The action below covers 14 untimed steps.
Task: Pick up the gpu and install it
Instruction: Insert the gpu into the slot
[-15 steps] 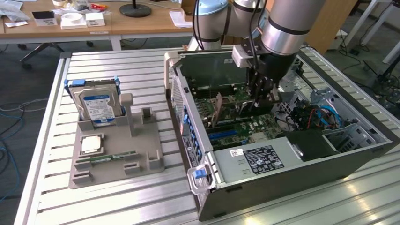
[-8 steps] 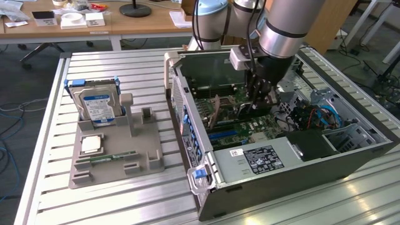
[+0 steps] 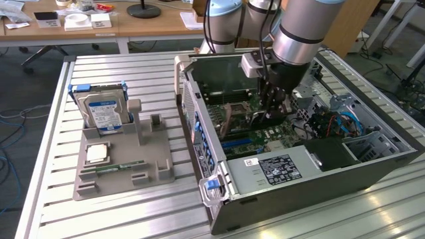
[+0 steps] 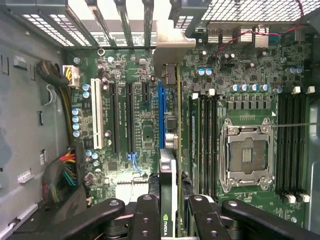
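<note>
Leaving entry only through the upturned open side of the case (image 3: 312, 194), boxing in the rest with walls. Crowding one face of the gpu (image 4: 167, 170) with RAM slots (image 4: 205, 135) just beside. Leaving flatter room over the black slots (image 4: 127, 115) opposite. Bulging in by the wall with a cable bundle (image 4: 62, 175).

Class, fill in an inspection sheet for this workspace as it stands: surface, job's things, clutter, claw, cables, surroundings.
Surface: slotted metal table carrying an open computer case.
Job's things: gpu, edge-on by the blue slot; seating unclear.
Clutter: grey holder with hard drive, chip, RAM stick.
Claw: the claw is shut on the gpu, inside the case.
Cables: coloured wire bundle in the case; loose cables on the floor.
Surroundings: wooden desk beyond the table.
</note>
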Available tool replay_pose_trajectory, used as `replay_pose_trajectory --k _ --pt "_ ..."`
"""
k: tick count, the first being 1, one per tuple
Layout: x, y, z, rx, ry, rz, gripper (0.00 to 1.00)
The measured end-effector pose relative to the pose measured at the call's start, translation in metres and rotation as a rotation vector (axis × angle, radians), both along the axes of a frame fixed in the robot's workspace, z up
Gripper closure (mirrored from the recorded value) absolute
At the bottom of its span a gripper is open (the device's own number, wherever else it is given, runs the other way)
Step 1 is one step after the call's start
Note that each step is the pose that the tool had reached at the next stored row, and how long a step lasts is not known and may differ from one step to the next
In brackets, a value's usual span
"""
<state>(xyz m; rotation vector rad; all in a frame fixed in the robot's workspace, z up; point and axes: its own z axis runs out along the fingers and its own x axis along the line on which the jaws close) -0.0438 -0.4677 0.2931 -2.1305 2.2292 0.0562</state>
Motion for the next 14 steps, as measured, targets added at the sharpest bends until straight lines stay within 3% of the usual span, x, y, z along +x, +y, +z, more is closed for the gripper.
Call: replay_pose_trajectory --k 14 --pt "-0.0107 -0.0039 -0.0070 0.0041 0.0001 0.001 0.73"
